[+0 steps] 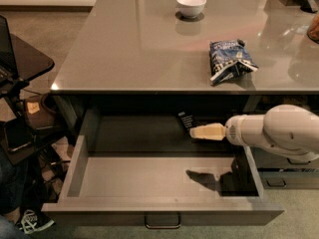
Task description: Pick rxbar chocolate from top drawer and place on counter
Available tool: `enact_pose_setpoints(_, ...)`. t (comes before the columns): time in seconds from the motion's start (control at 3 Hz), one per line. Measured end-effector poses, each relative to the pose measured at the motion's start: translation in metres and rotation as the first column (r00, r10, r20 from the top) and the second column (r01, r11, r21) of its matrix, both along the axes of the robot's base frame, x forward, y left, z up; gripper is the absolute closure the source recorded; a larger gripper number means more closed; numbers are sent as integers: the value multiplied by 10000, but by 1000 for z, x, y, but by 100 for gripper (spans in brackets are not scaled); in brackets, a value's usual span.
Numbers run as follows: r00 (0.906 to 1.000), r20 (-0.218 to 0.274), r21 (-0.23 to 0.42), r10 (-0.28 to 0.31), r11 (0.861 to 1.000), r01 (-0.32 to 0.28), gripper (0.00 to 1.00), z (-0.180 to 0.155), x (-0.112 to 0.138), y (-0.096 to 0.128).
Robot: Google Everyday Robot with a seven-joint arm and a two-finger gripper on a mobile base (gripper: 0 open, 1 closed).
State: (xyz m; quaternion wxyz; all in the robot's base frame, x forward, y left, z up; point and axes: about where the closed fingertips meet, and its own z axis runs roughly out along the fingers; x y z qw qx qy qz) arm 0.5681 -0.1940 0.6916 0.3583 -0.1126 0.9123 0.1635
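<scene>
The top drawer (164,215) is pulled wide open below the counter (134,49); its grey floor is bare at the front. The rxbar chocolate (185,120), a small black bar with white lettering, lies at the back right of the drawer, partly under the counter's edge. My gripper (195,132), cream-coloured fingers on a white arm, reaches in from the right inside the drawer. Its tips sit just in front of and to the right of the bar, very close to it.
A blue-and-white snack bag (229,59) lies on the counter near its front right edge. A white bowl (191,4) stands at the counter's back. A black side table (25,59) with clutter below stands to the left. Narrower drawers (286,173) sit at the right.
</scene>
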Motion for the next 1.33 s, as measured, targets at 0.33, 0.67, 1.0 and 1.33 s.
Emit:
enact_pose_setpoints(0.33, 9952, 363, 735, -910, 9934, 881, 0, 4, 4, 27)
enact_pose_setpoints(0.67, 9937, 623, 734, -929, 9934, 883, 0, 9, 11, 34)
enact_pose_setpoints(1.0, 9882, 973, 788, -1186, 9907, 1111, 0, -22, 8, 40)
enact_pose_setpoints(1.33, 9797, 1542, 987, -1284, 9886, 1141, 0, -7, 18, 63)
